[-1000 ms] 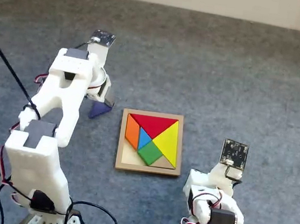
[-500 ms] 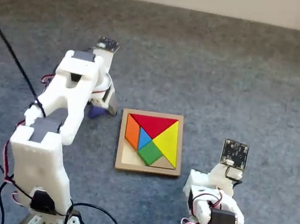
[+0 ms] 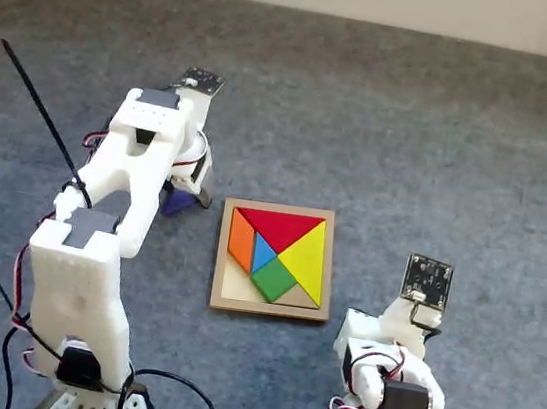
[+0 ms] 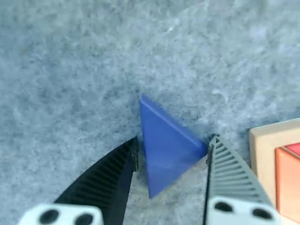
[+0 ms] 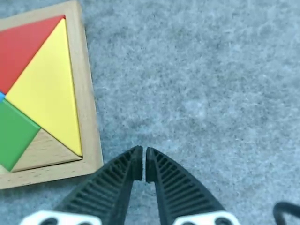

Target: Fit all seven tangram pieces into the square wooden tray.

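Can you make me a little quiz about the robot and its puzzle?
1. True or false: the blue triangle already lies inside the wooden tray.
2. Pick one: the right gripper is A) open, B) shut.
3. Count: how many coloured pieces lie in the tray?

Key
1. False: it lies on the carpet, inside the open left gripper.
2. B.
3. Five.
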`<state>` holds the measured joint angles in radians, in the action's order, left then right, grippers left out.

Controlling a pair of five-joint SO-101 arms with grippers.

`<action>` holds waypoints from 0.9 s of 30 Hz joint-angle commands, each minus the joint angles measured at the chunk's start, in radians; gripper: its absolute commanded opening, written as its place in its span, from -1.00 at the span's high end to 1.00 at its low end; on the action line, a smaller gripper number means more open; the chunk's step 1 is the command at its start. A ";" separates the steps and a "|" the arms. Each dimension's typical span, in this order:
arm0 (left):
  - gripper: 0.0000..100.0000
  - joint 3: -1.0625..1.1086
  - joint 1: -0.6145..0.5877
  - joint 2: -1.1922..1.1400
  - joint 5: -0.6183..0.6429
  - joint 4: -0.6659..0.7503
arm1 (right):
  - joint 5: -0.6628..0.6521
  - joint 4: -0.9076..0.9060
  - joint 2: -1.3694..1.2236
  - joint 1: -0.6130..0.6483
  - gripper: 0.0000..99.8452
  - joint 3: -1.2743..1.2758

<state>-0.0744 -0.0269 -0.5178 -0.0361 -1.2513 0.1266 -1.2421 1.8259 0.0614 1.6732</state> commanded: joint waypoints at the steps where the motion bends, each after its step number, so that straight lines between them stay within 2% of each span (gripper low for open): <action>1: 0.64 -0.039 -0.001 0.008 0.002 -0.005 | -0.006 -0.008 0.022 0.012 0.93 0.136; 9: 0.69 -0.038 0.001 0.012 -0.002 -0.005 | -0.006 -0.008 0.022 0.012 0.93 0.136; 16: 0.85 -0.021 0.002 0.104 -0.002 -0.018 | -0.006 -0.008 0.022 0.012 0.93 0.136; 18: 0.85 0.018 0.024 0.160 -0.003 -0.017 | -0.006 -0.008 0.022 0.012 0.93 0.136; 23: 0.86 0.163 0.105 0.268 -0.100 -0.017 | -0.006 -0.008 0.022 0.010 0.93 0.136; 27: 0.86 0.246 0.162 0.366 -0.101 -0.017 | -0.006 -0.008 0.022 0.008 0.93 0.136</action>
<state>0.1481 0.0867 -0.2693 -0.1250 -1.2605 0.1266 -1.2421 1.8259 0.0614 1.6732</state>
